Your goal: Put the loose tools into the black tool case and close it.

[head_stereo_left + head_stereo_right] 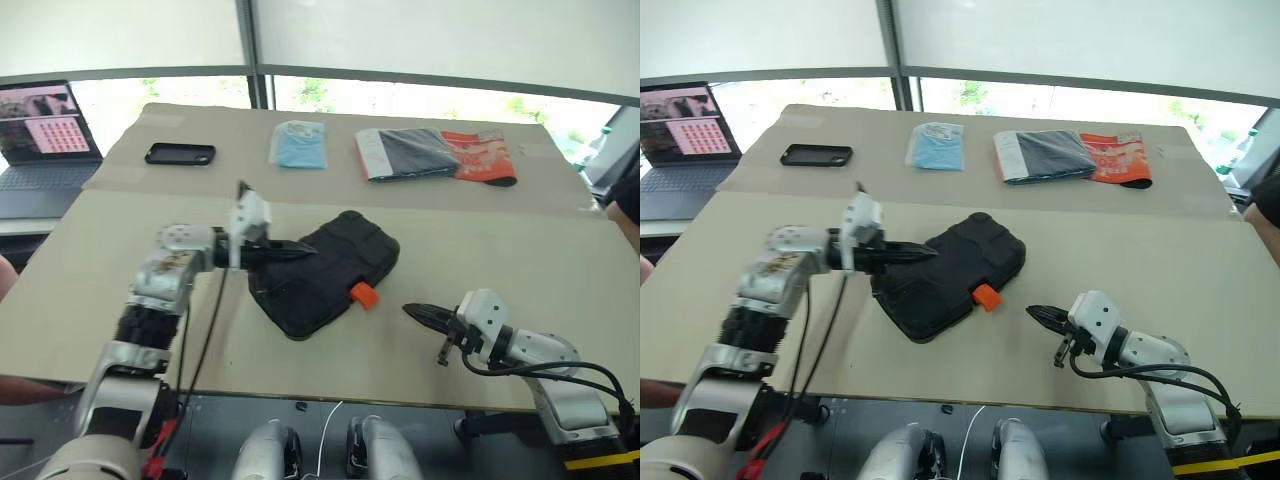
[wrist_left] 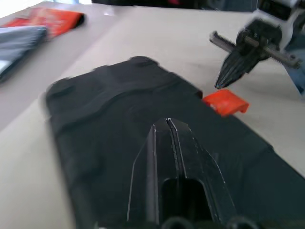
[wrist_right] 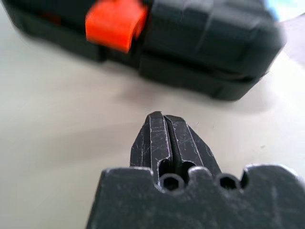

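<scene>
Black tool case (image 1: 325, 273) lies closed on the beige table (image 1: 520, 250), roughly centre, set at an angle, orange latch (image 1: 365, 295) on its near edge facing the robot's right.

Far left: open laptop (image 1: 45, 135) on a separate surface beside the table. Phone (image 1: 180, 154) flat at the table's back left, then a light blue packet (image 1: 298, 143), then a grey folded item (image 1: 408, 153) beside an orange-red packet (image 1: 480, 155) at back right.

Left arm bent in from the left, forearm raised, wrist turned so the left gripper (image 1: 305, 250) points sideways toward the robot's right and slightly down, tips over the case lid's left part. Fingers pressed together, nothing between them. Cannot tell from the head views whether the tips touch the lid.

Right arm low at the near right, elbow out, right gripper (image 1: 408, 311) pointing in toward the latch, tips just short of it, apart from the case. Fingers clenched, empty.

Left wrist view adds: lid surface under its closed fingers (image 2: 162, 143), latch beyond, and the right gripper's tips hanging just past the latch. Right wrist view adds: seam between the case halves shut, latch in front of its closed fingers (image 3: 159, 138), bare table between.
</scene>
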Controlling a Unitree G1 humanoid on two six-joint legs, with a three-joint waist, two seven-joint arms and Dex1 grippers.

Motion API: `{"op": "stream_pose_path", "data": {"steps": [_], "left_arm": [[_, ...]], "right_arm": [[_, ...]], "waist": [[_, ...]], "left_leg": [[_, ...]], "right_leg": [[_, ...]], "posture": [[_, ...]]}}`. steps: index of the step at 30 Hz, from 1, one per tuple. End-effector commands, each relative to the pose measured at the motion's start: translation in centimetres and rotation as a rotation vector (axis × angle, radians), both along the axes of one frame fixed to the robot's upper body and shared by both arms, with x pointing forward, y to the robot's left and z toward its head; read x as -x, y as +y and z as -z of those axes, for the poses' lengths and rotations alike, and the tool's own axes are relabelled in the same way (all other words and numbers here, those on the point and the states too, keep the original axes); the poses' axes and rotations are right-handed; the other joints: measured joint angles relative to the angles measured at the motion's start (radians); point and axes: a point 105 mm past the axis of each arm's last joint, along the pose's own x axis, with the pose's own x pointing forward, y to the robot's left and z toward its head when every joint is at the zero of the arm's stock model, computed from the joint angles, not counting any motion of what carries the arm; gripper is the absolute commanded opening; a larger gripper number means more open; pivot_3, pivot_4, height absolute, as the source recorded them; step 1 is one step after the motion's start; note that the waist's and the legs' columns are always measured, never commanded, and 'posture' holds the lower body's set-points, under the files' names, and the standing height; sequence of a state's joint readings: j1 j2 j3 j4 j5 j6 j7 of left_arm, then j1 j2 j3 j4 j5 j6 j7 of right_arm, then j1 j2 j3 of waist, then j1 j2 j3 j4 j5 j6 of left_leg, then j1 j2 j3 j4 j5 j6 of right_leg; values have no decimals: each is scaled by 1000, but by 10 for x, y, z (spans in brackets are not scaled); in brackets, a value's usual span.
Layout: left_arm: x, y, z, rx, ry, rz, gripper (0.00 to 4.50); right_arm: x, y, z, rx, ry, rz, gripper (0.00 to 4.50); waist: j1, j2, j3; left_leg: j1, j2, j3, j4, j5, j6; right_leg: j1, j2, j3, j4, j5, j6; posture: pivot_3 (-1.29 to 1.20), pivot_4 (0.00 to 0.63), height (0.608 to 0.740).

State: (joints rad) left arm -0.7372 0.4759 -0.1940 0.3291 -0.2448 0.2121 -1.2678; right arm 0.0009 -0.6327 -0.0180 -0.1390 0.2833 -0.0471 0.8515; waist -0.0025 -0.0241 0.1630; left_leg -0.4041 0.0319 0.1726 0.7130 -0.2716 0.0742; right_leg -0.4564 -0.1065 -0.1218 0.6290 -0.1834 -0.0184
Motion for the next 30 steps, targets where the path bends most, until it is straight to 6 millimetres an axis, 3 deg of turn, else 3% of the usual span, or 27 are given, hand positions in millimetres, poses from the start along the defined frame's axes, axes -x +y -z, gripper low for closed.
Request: {"op": "stream_pose_path", "data": {"steps": [1, 4, 7, 18, 30], "left_arm": [[-15, -6, 26, -183, -81, -40, 0], [-22, -11, 51, -274, -34, -95, 0], [-10, -16, 66, -291, 14, -49, 0], [1, -10, 72, -249, 91, -100, 0], [3, -8, 71, -238, 112, -114, 0]], "right_arm": [[5, 6, -18, -45, -47, -4, 82], [7, 15, -25, -58, -65, -36, 82], [8, 27, -30, -69, -69, -77, 82], [3, 59, -9, -50, 6, -149, 82], [-8, 63, 16, 17, 61, -127, 82]], "waist": [[-3, 0, 0], [2, 3, -2], [5, 5, -6], [10, 7, -25], [7, 7, -27]], "left_leg": [[1, 0, 0, -1, 1, -1], [1, 1, -2, -1, 1, -1], [6, 1, -2, -1, -5, 8], [7, 1, -3, -1, -7, 10], [8, 2, -3, -1, -7, 9]], "right_leg": [[0, 1, 0, 0, 0, 0], [1, 0, 0, 1, 0, -1], [6, -1, 0, 0, 0, -1], [8, -2, -1, -2, -1, -1], [8, -5, -1, -2, -1, -1]], "posture": [[0, 150, 740], [0, 150, 740], [0, 150, 740], [0, 150, 740], [0, 150, 740]]}}
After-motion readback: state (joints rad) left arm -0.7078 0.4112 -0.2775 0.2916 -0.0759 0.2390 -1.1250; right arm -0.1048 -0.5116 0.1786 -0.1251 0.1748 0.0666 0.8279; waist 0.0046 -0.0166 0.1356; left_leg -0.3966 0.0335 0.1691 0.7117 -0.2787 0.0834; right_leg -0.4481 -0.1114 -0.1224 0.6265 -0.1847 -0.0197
